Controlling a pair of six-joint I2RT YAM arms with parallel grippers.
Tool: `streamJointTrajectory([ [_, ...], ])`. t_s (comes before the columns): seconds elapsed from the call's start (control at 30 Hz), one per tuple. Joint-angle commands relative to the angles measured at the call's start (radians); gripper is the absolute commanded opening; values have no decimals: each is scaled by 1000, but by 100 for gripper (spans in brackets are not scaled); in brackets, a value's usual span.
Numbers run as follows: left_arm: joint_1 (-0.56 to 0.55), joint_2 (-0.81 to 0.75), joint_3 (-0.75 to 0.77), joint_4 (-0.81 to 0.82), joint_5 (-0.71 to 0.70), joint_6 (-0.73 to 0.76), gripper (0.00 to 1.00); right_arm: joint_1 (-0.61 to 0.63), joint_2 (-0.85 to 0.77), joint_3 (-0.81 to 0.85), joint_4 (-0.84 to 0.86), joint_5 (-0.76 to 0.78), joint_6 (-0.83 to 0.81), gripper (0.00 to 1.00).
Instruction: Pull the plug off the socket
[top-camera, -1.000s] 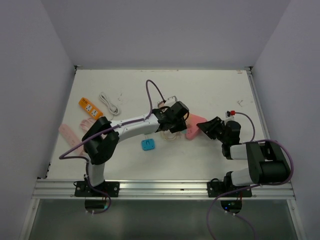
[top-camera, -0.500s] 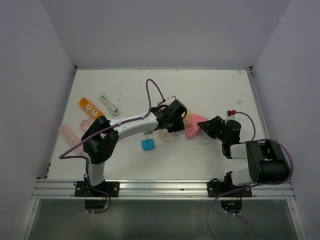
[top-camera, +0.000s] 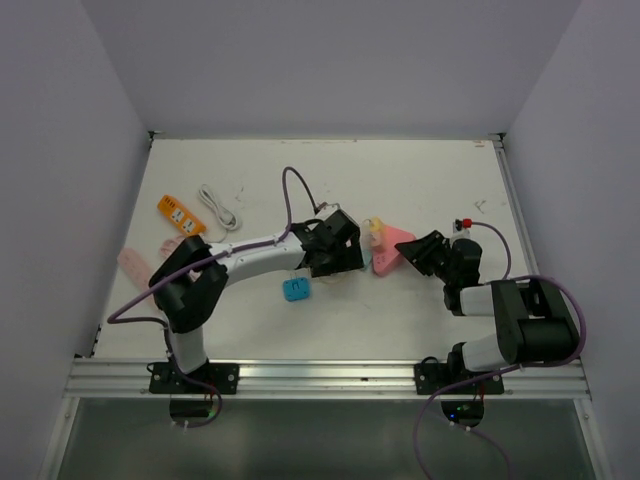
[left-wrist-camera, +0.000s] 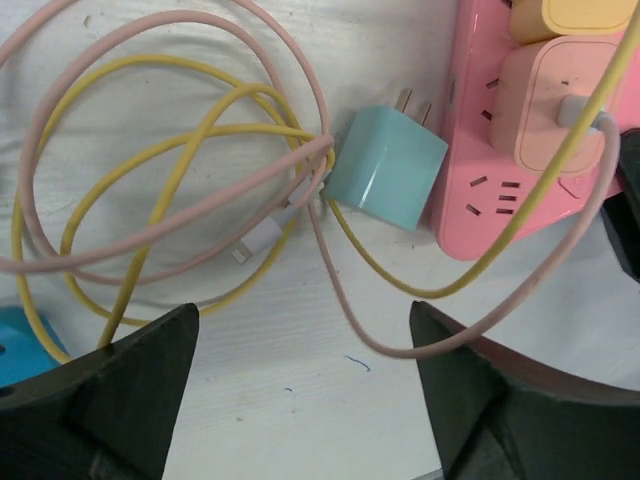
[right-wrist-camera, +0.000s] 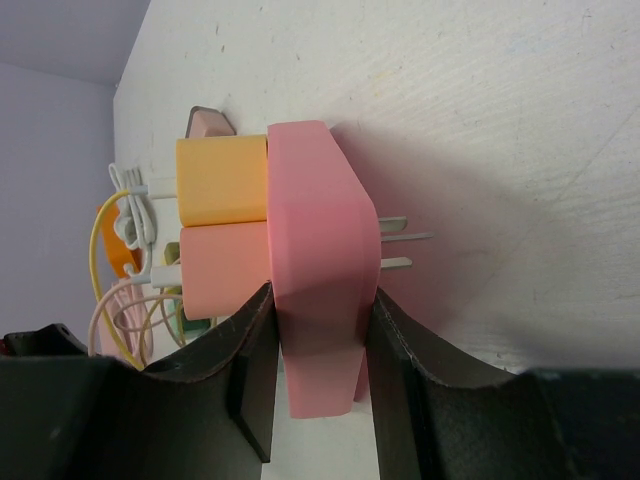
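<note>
The pink socket (right-wrist-camera: 315, 260) is face up, and my right gripper (right-wrist-camera: 320, 330) is shut on its near corner. An orange plug (right-wrist-camera: 222, 180) and a pink plug (right-wrist-camera: 225, 270) sit in its face. A teal plug (left-wrist-camera: 385, 180) lies loose on the table just left of the socket (left-wrist-camera: 500, 130), its prongs bare. My left gripper (left-wrist-camera: 303, 335) hangs open a little short of the teal plug, with only table and a pink cable (left-wrist-camera: 370, 335) between its fingers (left-wrist-camera: 120, 390). From above, the left gripper (top-camera: 340, 262) is left of the socket (top-camera: 392, 250).
Yellow and pink cables (left-wrist-camera: 150, 180) lie coiled left of the teal plug. A small blue block (top-camera: 296, 289) sits below the left arm. An orange power strip (top-camera: 180, 215), a white cable (top-camera: 220, 207) and a pink strip (top-camera: 135, 265) lie at the left.
My left gripper has opened and drawn back to the left from the socket. The teal plug now lies free on the table. The right gripper has kept its hold.
</note>
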Motion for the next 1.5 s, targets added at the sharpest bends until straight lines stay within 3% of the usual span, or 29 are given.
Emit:
streamJointTrajectory([
  [0.0,6,-116,-19,33,-32,21,93,-14,40,-11,-152,108,-87,0],
  [0.1,8,-169,-28,33,-50,36,99,-14,44,-9,-152,105,-89,0],
  [0.33,3,-213,44,19,-73,56,99,-13,44,-9,-146,98,-90,0],
  [0.53,2,-79,228,-57,-113,90,99,-10,50,-6,-140,87,-95,0],
  [0.8,17,162,450,-108,-55,104,99,-5,55,-2,-140,84,-98,0],
  [0.97,35,232,464,-87,-10,77,98,-2,58,-2,-137,84,-99,0],
  [1.23,38,288,479,-31,60,51,82,4,63,1,-132,84,-102,0],
  [1.47,37,297,423,40,96,19,59,4,61,0,-128,82,-104,0],
])
